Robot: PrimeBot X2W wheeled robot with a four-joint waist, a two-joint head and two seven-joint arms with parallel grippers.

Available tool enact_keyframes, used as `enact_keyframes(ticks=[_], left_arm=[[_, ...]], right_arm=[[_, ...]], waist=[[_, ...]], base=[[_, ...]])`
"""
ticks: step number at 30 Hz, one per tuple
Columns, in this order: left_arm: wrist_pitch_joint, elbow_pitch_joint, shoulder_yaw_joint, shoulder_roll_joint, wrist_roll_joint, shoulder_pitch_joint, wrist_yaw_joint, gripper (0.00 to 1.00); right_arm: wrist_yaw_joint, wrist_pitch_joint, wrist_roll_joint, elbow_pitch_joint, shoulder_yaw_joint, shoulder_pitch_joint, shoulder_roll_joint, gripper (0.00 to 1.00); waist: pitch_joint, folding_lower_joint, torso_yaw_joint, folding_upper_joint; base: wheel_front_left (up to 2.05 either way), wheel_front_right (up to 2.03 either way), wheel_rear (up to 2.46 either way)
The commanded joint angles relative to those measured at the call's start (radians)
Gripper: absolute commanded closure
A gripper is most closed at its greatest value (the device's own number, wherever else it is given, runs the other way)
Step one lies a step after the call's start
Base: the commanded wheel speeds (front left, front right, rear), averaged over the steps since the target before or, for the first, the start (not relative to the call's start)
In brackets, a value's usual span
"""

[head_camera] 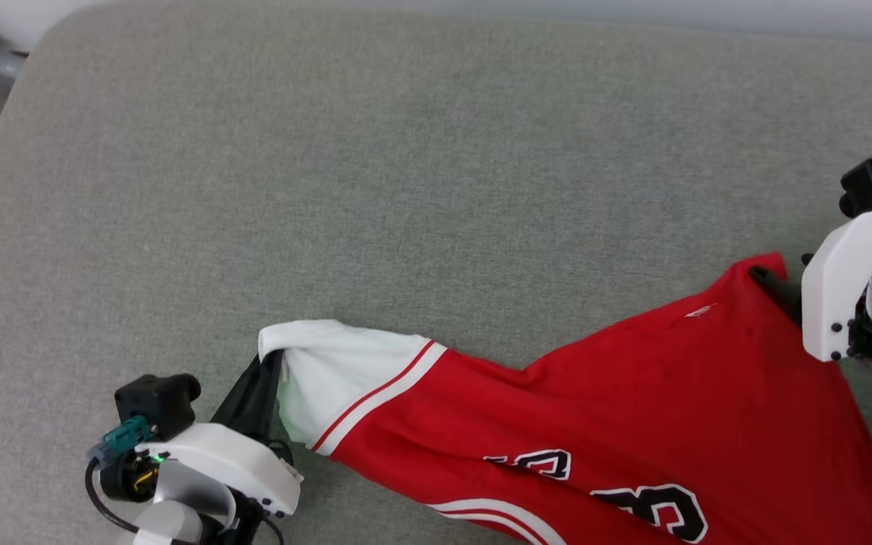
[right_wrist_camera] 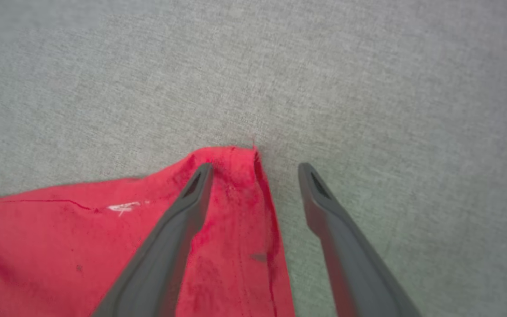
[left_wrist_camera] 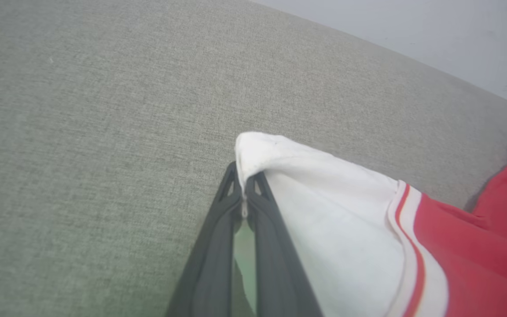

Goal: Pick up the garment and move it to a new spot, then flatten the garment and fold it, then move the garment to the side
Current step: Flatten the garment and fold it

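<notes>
Left gripper (left_wrist_camera: pixel 244 187), 7 o'clock, jaws clenched on the jersey (head_camera: pixel 633 393) sleeve; right gripper (right_wrist_camera: pixel 255 171), 3 o'clock, jaws released astride its corner

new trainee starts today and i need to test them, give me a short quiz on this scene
1. True or false: the left gripper is shut on the white sleeve of the jersey.
2. Pick one. The right gripper is: A) open, astride a red corner of the jersey; B) shut on a white sleeve; C) shut on nothing.
3. Fill the blank: the jersey lies on a ___ cushion.
Key: 1 true; 2 A; 3 grey.
</notes>
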Motion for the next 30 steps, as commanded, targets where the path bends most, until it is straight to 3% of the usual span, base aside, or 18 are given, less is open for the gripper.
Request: enact_keyframes(ticks=[1,8,9,10,11,22,30], left_arm=[[-0.01,0.003,-0.002,-0.005,0.009,-0.024,-0.008,1.0],[-0.028,0.023,-0.004,-0.02,0.01,-0.051,-0.024,1.0],[-0.029,0.026,-0.003,-0.021,0.009,-0.052,-0.026,1.0],[-0.032,0.029,-0.002,-0.021,0.008,-0.054,-0.026,1.0],[-0.034,0.032,-0.001,-0.022,0.006,-0.054,-0.027,1.0],[-0.028,0.046,0.018,0.007,0.002,-0.069,-0.023,1.0],[0.034,0.059,0.044,0.081,0.017,-0.181,-0.035,1.0]], right_arm=[[-0.001,0.014,-0.005,0.018,0.013,-0.021,-0.017,0.0],[0.0,0.099,0.038,0.123,0.073,0.005,-0.005,0.0],[0.0,0.111,0.049,0.133,0.084,0.016,0.0,0.26],[0.0,0.12,0.06,0.143,0.092,0.023,0.003,0.73],[0.001,0.125,0.07,0.148,0.097,0.028,0.005,1.0],[-0.001,-0.004,0.09,0.116,0.062,-0.054,-0.016,1.0],[-0.001,-0.091,0.082,0.142,0.015,-0.096,0.019,1.0]], waist=[[0.037,-0.0002,0.028,0.0],[0.083,-0.0002,0.042,0.0],[0.086,-0.0002,0.041,0.0],[0.087,-0.0002,0.039,0.0],[0.087,-0.0002,0.037,0.0],[-0.014,-0.0002,-0.015,0.0],[-0.108,-0.0002,-0.089,0.0]], base=[[0.0,0.0,0.0],[0.0,0.0,0.0],[0.0,0.0,0.0],[0.0,0.0,0.0],[0.0,0.0,0.0],[0.0,0.0,0.0],[0.0,0.0,0.0]])
